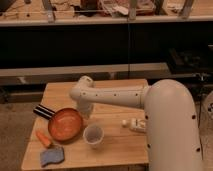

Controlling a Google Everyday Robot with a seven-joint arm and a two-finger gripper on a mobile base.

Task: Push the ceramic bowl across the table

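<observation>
The ceramic bowl (65, 124), orange-red, wide and shallow, sits on the left part of the light wooden table (120, 150). My white arm reaches from the right across the table and bends down at its elbow. The gripper (85, 109) is at the bowl's upper right rim, touching or very close to it. The arm's wrist hides its tip.
A small white cup (93, 135) stands just right of the bowl. A black striped object (44, 111) lies at the bowl's upper left. An orange carrot-like piece (43, 138) and a blue sponge (52, 156) lie at the front left. A small white bottle (134, 124) lies to the right.
</observation>
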